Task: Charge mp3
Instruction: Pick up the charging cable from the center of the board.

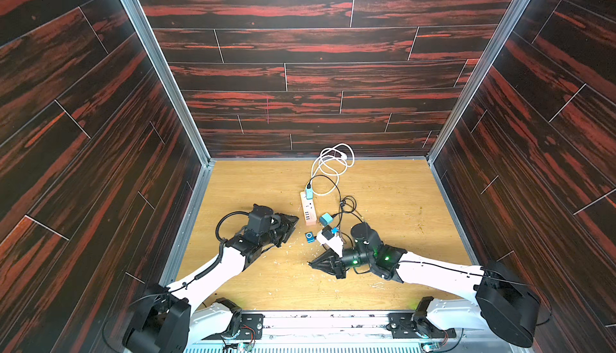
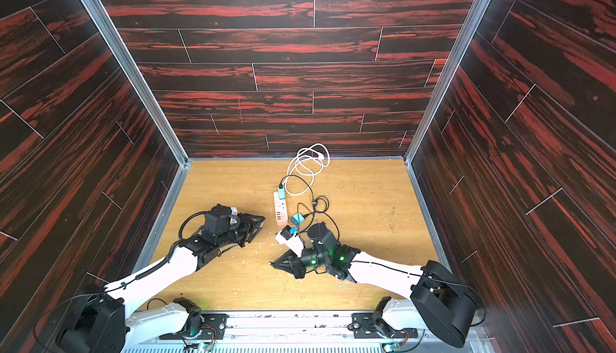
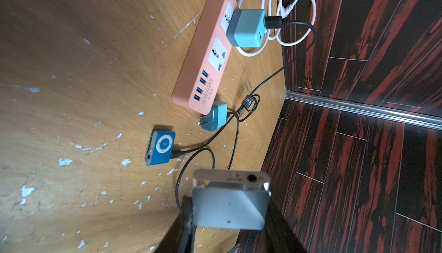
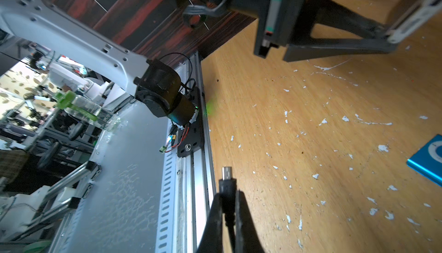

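- The scene is enclosed by dark, red-streaked plank walls (image 1: 316, 44) around a pale wooden tabletop (image 1: 400, 194) flecked with white chips.
- A peach power strip (image 3: 203, 60) is laid near the middle. 1 teal charger (image 3: 246, 28) is plugged into it, and a 2nd teal charger (image 3: 216, 116) is left loose just beside its USB end.
- A blue mp3 player (image 3: 161, 147) is lying flat on the tabletop, with a black cable (image 3: 178, 154) apparently seated in its edge.
- A silver mp3 player (image 3: 230, 207) is clamped across its width in the left gripper (image 3: 229, 216) and appears held clear of the tabletop. The edge with its headphone socket (image 3: 251, 177) is turned away from the jaws.
- The right gripper (image 4: 228, 204) is pinched tight on a small black plug (image 4: 226, 180), whose metal tip is left exposed ahead of the fingertips.
- The silver mp3 player is judged light, rigid and smooth-cased, so it is likely to slip under a push. A hold on its 2 side edges, with the port edge kept free, is advised.
- The plug shell is judged stiff and its cable limp, so it is best gripped close behind the tip.
- Which edge carries the charging port cannot be told.
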Tool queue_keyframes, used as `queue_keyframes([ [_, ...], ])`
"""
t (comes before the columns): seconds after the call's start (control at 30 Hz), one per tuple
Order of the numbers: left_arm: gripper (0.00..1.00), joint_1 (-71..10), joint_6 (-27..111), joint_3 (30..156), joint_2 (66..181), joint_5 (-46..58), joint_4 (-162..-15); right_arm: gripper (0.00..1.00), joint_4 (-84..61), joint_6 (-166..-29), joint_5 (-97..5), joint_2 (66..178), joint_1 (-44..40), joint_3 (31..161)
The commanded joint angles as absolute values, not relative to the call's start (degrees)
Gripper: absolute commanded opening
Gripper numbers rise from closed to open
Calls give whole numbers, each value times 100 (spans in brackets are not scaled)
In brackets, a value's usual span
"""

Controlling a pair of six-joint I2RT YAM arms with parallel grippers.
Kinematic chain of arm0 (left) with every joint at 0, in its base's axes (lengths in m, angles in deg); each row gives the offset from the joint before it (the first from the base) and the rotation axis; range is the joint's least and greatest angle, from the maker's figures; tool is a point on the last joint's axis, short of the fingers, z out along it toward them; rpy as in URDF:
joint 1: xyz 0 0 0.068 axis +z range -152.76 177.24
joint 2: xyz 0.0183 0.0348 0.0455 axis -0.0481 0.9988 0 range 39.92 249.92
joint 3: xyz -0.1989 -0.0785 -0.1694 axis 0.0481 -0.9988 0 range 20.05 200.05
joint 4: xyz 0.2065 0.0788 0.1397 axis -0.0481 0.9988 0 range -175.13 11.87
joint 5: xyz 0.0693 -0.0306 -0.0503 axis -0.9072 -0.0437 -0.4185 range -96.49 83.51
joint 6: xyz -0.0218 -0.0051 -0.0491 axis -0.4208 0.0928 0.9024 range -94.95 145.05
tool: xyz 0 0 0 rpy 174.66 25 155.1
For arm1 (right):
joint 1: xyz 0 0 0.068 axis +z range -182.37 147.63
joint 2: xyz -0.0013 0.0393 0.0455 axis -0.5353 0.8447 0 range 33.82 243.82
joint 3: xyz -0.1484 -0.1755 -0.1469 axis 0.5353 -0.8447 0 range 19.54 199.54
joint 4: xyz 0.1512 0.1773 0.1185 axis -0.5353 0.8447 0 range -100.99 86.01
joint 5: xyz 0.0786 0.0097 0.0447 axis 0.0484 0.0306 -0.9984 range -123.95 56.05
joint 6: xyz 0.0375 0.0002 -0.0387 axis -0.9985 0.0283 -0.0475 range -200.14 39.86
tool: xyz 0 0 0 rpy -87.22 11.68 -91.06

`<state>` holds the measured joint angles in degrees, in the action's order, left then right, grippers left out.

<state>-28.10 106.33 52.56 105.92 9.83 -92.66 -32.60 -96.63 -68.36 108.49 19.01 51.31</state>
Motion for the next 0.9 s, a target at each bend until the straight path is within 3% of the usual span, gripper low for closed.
queue_keyframes([
  [0.0, 0, -2780, 10561, 5101, 10290, 994, -9506, 0, -3918, -10105, -7510, 10651, 1670, 4939],
  [0.5, 0, -2798, 10534, 4643, 9667, 1018, -10054, 0, -5699, -11386, -8570, 11065, 1104, 4584],
  [0.87, 0, -2999, 10510, 4422, 9336, 1016, -10685, 0, -7702, -12880, -9062, 12019, 739, 4618],
])
